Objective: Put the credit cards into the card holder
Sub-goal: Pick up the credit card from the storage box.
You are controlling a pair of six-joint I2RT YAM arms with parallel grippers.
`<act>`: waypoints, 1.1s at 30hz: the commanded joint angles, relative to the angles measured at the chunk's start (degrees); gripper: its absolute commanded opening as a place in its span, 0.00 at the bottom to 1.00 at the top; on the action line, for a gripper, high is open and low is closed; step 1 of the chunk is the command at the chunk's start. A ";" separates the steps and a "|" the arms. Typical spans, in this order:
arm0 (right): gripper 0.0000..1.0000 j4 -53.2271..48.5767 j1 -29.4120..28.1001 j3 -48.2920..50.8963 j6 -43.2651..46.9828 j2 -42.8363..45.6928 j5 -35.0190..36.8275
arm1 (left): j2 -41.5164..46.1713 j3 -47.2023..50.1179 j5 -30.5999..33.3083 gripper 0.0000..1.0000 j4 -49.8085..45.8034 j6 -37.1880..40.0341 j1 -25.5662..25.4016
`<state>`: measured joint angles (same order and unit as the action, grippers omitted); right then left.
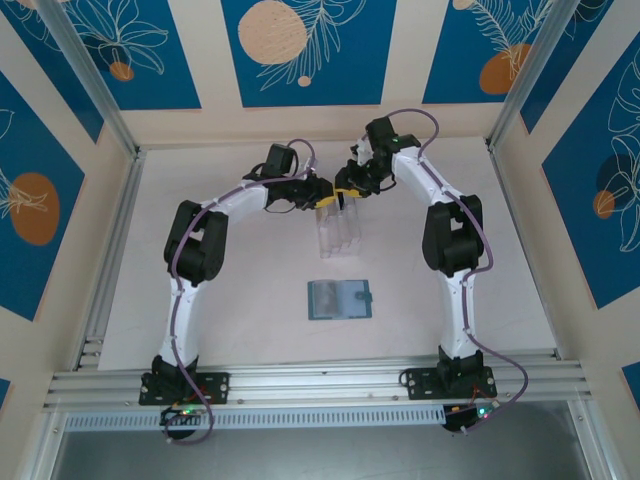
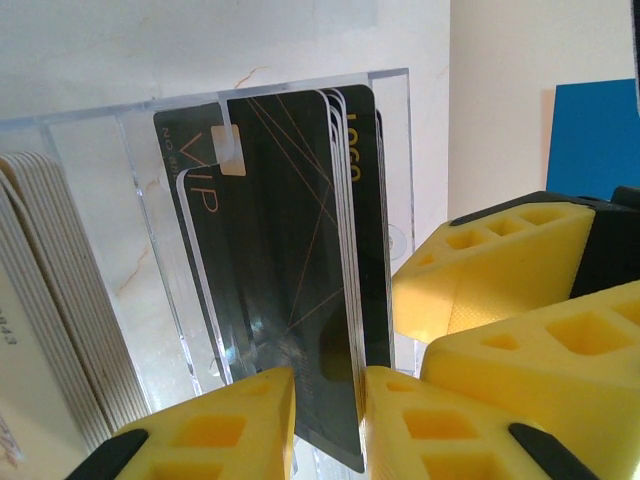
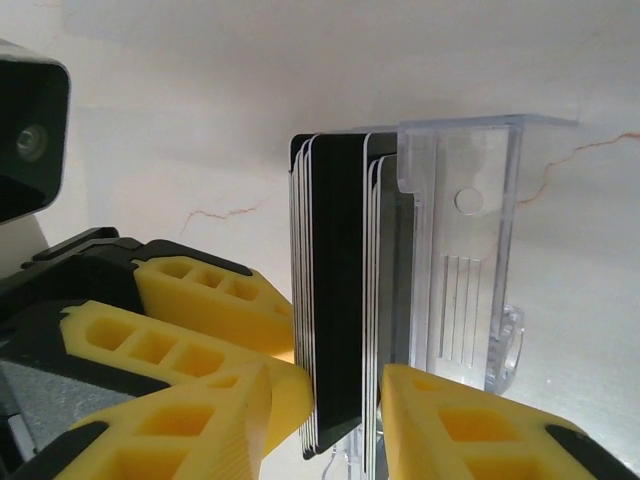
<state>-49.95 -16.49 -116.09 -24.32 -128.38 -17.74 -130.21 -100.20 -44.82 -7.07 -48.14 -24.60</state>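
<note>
From above, the left arm bends in over the pale tabletop, and its left end effector meets the right end effector at the far end of a clear rack. From up there the fingers are too small to read. Nearer the arm bases, well apart from the rack, the card holder lies flat on the tabletop as a slate-teal square with a small tab on its right edge.

The left wrist camera gives what the overhead can't. A stack of pale cards stands at the left, cut off by the frame. Beside it are glossy black credit cards with thin gold lines and "VIP" lettering, upright in a slot of the see-through acrylic. The left end effector's ribbed yellow fingers are part open at the lower edge of those dark cards. The other arm's yellow wedges crowd in just right of them.

The right wrist view catches the same cards edge-on, as a tight sheaf of thin dark layers. The right end effector's fingers are part open on either side of them. The rack's moulded end wall stands just to the right. How deep the cards sit in the slot is hidden.
</note>
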 commanded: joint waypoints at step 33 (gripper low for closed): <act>0.39 -1.28 0.59 -0.28 -3.18 -3.11 -10.00 | 5.43 6.52 -0.41 0.23 4.54 -3.61 1.61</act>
<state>-49.74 -15.11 -117.21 -26.61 -130.21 -26.02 -127.70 -95.72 -44.95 -4.25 -50.33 -23.94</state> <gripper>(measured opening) 0.386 0.232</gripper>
